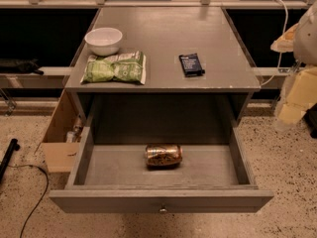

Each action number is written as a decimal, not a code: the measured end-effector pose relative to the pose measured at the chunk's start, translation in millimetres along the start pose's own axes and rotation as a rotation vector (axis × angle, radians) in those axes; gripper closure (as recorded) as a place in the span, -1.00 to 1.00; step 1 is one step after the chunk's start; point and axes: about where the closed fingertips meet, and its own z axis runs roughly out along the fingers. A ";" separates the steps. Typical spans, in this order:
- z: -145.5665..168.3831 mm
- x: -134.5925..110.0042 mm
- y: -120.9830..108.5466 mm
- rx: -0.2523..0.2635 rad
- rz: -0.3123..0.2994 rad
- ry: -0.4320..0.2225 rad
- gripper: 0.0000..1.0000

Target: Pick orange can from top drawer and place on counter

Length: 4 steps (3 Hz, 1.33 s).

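Can [163, 154]: on side, top drawer [124, 200] ctr.
Claw [297, 95]: 3 o'clock, open.
Risk: rolls if nudged off-axis.

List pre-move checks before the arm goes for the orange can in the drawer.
1. Top drawer pulled fully open: ok.
2. Orange can in view, lying on its side mid-drawer, nothing on it: ok.
3. Gripper at the right edge, outside the drawer, not aligned over the can: not ok.
4. Gripper open to grasp: ok.
5. Counter has a bare patch between bowl, green bag and dark packet: ok.
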 end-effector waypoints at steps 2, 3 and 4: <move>1.4 -0.6 -2.3 0.009 0.013 -0.020 -1.00; 41.5 5.0 -0.7 -0.040 0.054 -0.116 -1.00; 119.0 -28.4 15.6 -0.156 0.123 -0.361 -1.00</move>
